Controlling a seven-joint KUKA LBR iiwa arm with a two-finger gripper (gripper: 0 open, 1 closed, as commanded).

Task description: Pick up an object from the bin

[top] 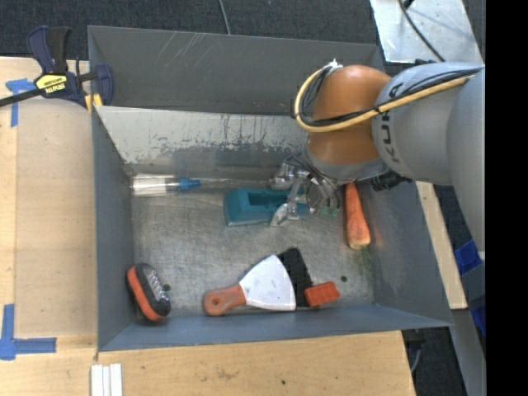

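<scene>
1. Gripper (290, 196): low in the bin (247, 330), near its back wall; fingers apart, straddling the right end of item 2.
2. Teal plastic block (247, 207): flat, mid-bin.

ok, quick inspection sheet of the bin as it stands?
surface: grey metal bin, floor scuffed, far wall streaked.
job's things: teal block mid-bin, nearest the end effector; not seen held.
clutter: clear tube with blue tip far left; carrot by right wall; white-bladed scraper, black-and-orange tool, orange-black oval gadget along near wall.
grippers: end effector low at the teal block's right end.
cables: yellow cable looped over the wrist's orange cover.
surroundings: dark floor beyond far wall.
</scene>
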